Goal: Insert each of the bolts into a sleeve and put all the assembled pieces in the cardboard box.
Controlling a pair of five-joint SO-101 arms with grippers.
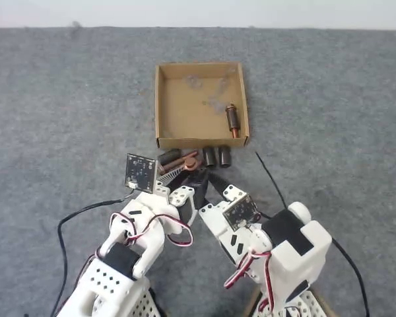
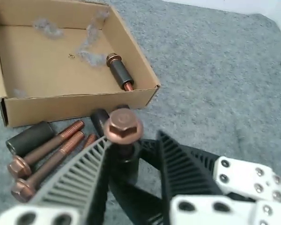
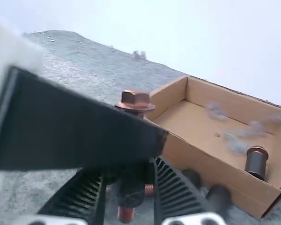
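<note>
Just below the cardboard box (image 1: 157, 99), in the middle of the high view, the two arms meet over the grey surface (image 1: 330, 99). The right claw (image 3: 127, 168) is closed on a black sleeve (image 3: 131, 180) with a copper bolt (image 3: 135, 101) through it. The bolt's hex head sits at one end of the sleeve and its threaded tip pokes out of the other. The left claw (image 2: 132, 138) is around the same piece at the level of the bolt head, but I cannot tell whether it grips.

Inside the box, by its right wall in the high view, lies one assembled piece (image 1: 232, 120), a sleeve with a bolt in it. Outside the box's near wall, two loose sleeves (image 1: 209, 156) sit side by side, just right of the claws in the high view. A third sleeve (image 2: 30, 137) lies left of the claws, next to two loose bolts (image 2: 42, 157) that lie side by side.
</note>
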